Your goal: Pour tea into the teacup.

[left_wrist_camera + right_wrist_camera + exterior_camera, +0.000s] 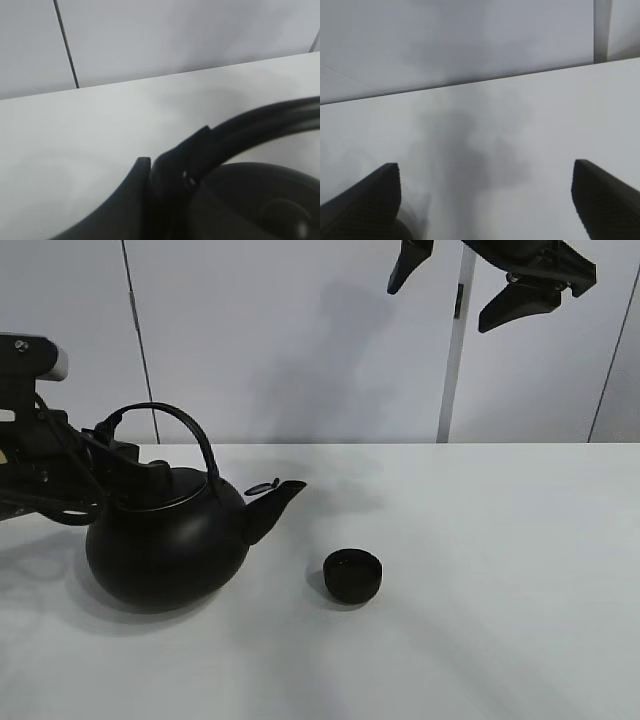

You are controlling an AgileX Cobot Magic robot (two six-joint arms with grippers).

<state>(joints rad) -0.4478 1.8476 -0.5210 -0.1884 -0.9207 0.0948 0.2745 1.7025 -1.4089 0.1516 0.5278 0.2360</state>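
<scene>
A large round black kettle (165, 540) with an arched handle (185, 425) and a spout (275, 502) stands on the white table at the left. Its spout points right, toward the teacup (352, 575), a small low black cup a short gap away. My left gripper (118, 440) is at the left base of the handle and looks shut on it. The left wrist view shows one dark finger (131, 200) against the handle (260, 120). My right gripper (442, 302) hangs high above the table, open and empty. Its fingertips (370, 195) stand wide apart.
The white table (500, 570) runs up to a pale wall with a vertical white post (452, 370) behind. Left-arm cables (60, 455) lie beside the kettle.
</scene>
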